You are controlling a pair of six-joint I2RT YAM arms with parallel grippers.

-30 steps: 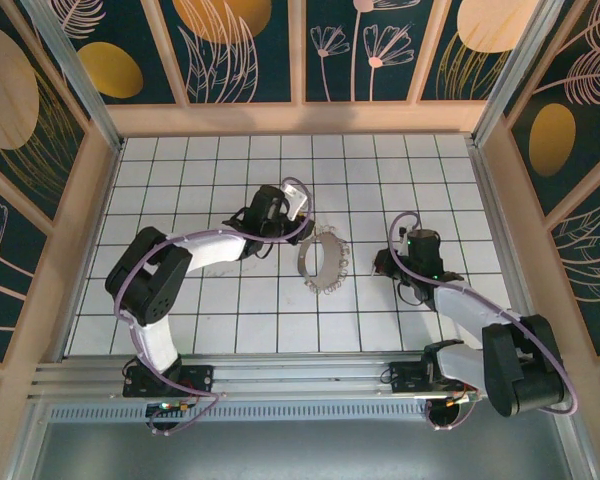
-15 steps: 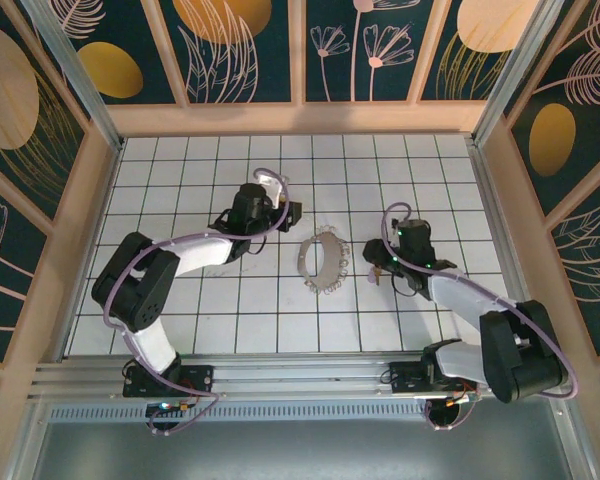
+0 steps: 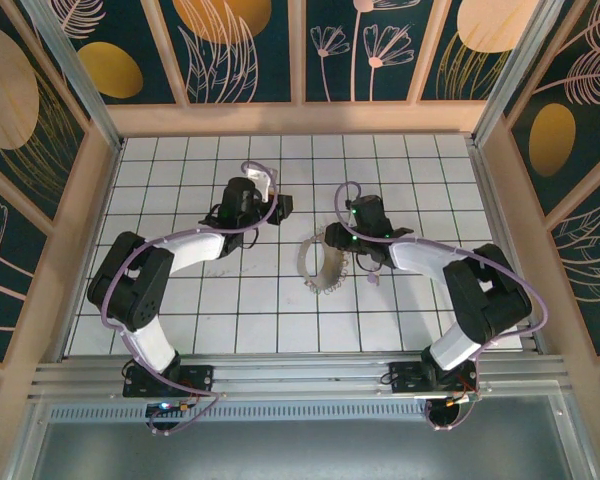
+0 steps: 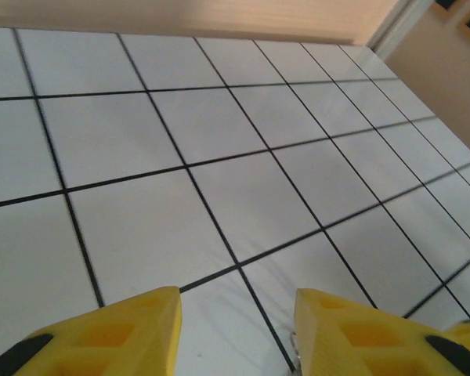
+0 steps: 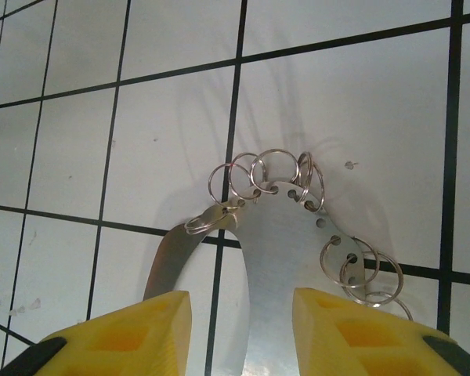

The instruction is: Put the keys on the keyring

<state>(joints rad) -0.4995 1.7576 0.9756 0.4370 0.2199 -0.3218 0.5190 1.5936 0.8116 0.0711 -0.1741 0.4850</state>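
Top view: the white tiled surface (image 3: 180, 300) carries the keyring (image 3: 307, 258) about mid-surface, slightly right of centre. It reads as an oval hoop of flat grey band with small wire rings along its right and near edge.

Right arm: reaches in from the near right, forearm angled toward far left. The right end effector (image 3: 337, 238) sits at the far right edge of the keyring, over its rim.

Right wrist view: the two yellow fingers (image 5: 125, 333) stand apart with a clear gap, so the right end effector (image 5: 243, 333) is open and clamps nothing. The keyring (image 5: 286, 235) lies directly below the gap. It is a curved metal strip with a row of punched holes. Small split rings hang through the holes, a cluster at the far bend and more down the right side. Cannot tell whether the fingertips touch the strip.

The keys (image 3: 373, 280): one small pale lilac piece lies on the surface just right of the keyring and just near the right forearm. It is apart from the hoop and not threaded on. Too small to make out detail.

Left arm: reaches from the near left toward the far middle. The left end effector (image 3: 278, 206) is on the far left side of the keyring, well apart from it.

Left wrist view: the yellow fingers (image 4: 117, 333) are spread and bare tile shows between them, with a small bit of metal ring at the right finger's inner edge. The left end effector (image 4: 236, 333) is open and holds nothing. The picture is slightly blurred.
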